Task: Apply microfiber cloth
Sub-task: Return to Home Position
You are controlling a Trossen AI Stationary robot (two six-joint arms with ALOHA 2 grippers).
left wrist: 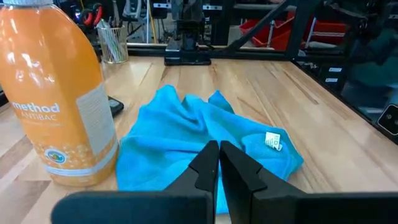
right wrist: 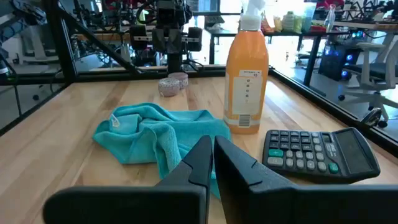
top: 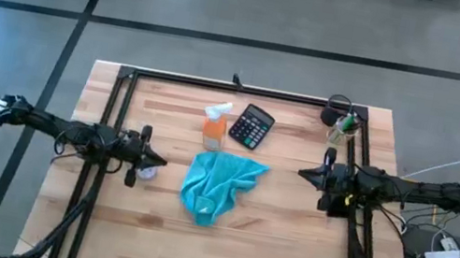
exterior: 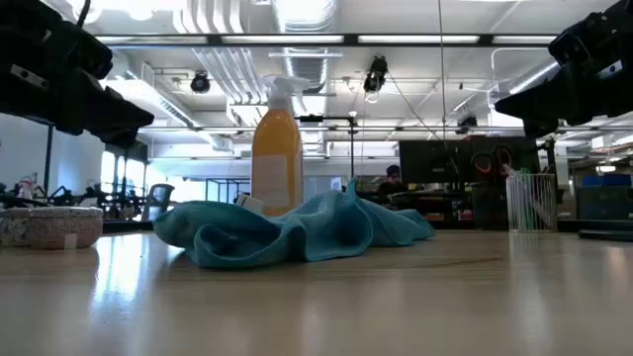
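Note:
The turquoise microfiber cloth [top: 218, 184] lies crumpled on the wooden table's middle, its small white tag [left wrist: 273, 141] showing; it also appears as the cloth [exterior: 297, 229] in the low view and the cloth [right wrist: 155, 137] in the right wrist view. A black calculator [top: 251, 126] lies flat beyond it, beside an orange spray bottle [top: 215, 124] that stands upright. My left gripper [top: 163, 162] hovers shut left of the cloth. My right gripper [top: 302, 172] hovers shut to its right. Neither touches anything.
A small round pink-grey object [top: 145, 171] sits under the left gripper's tip. A light wire-mesh cup with pens [top: 341, 123] stands at the far right corner. A black frame [top: 237, 89] runs along the far edge and both sides.

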